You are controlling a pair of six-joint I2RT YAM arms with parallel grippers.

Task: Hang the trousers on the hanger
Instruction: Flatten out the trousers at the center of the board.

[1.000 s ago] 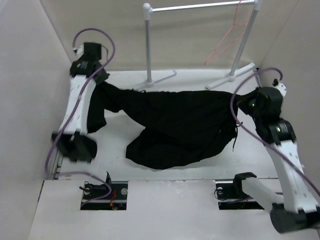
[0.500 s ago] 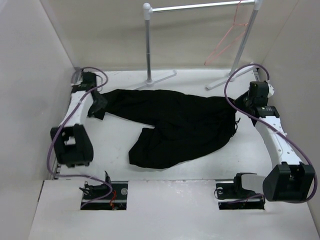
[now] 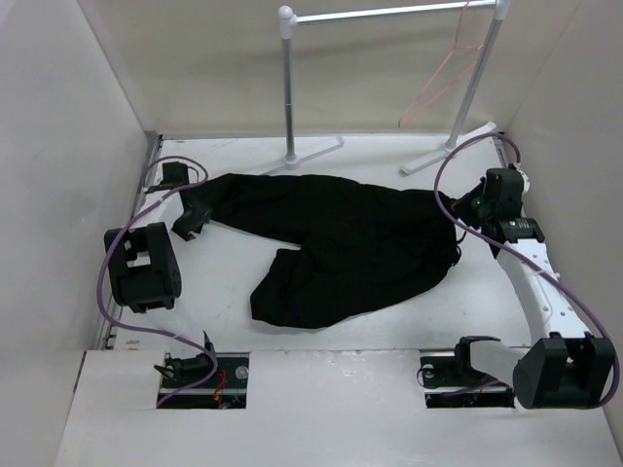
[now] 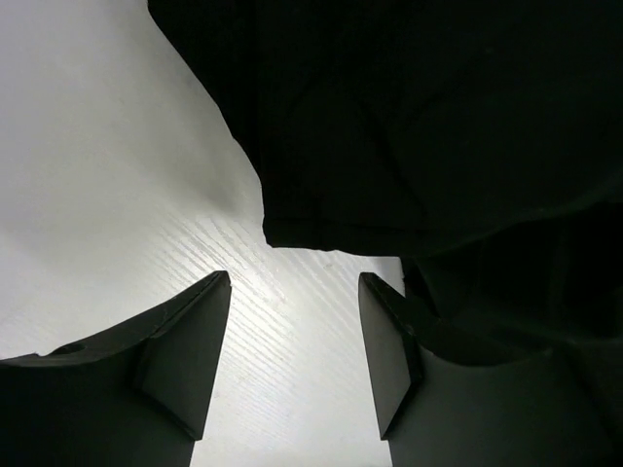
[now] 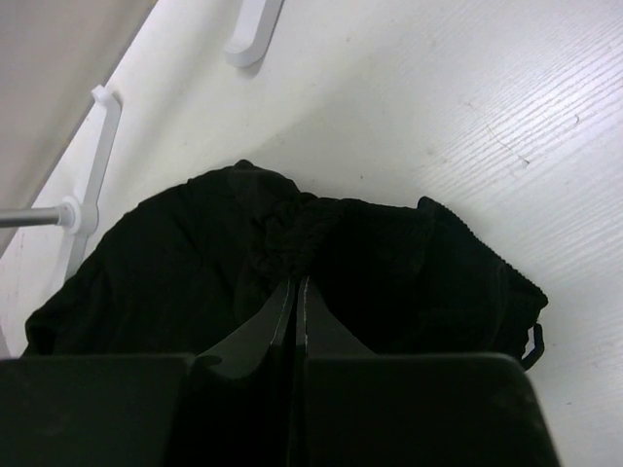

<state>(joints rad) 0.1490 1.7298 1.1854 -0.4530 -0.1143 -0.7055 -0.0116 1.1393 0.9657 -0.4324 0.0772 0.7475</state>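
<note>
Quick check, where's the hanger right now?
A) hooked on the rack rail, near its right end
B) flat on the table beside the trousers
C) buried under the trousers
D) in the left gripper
A: the hanger hangs from the rack rail close to the right post, well apart from the trousers, which lie spread on the table.
</note>
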